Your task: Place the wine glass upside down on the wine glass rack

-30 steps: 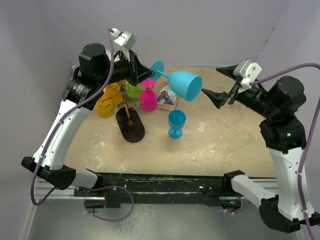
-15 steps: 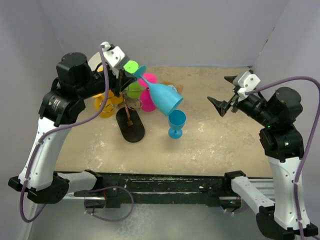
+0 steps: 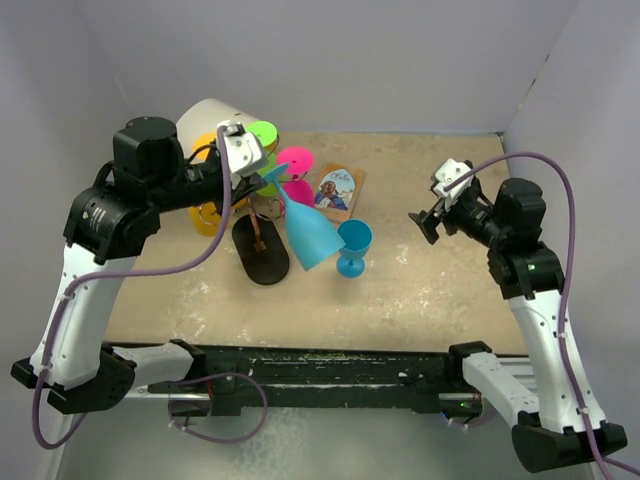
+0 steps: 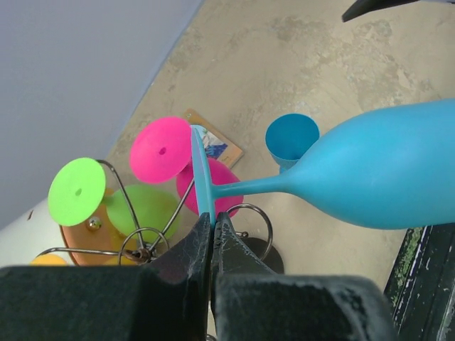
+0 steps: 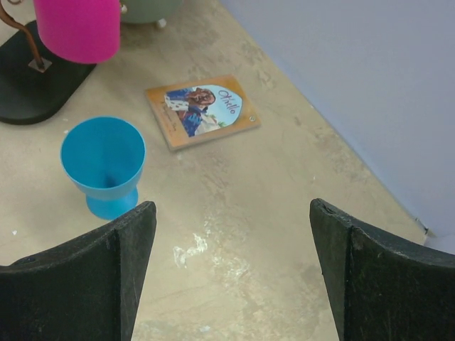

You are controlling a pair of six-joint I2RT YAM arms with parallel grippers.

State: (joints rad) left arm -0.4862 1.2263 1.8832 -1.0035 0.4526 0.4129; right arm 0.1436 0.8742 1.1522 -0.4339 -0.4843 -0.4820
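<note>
Overhead, the left end effector pinches the foot of the blue wine glass, which tilts bowl-down above the counter, just right of the wine glass rack. From the left wrist, its jaws are clamped on the foot's edge. From the right wrist, the right end effector gapes wide and empty near a blue cup.

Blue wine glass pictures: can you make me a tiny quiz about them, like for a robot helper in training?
1. True or false: the left hand pinches the blue wine glass by its flat foot.
2. Which hand is open? A) left hand B) right hand
3. What colour is the little cup standing near the rack?

Key: 1 true. 2 B. 3 blue.
</note>
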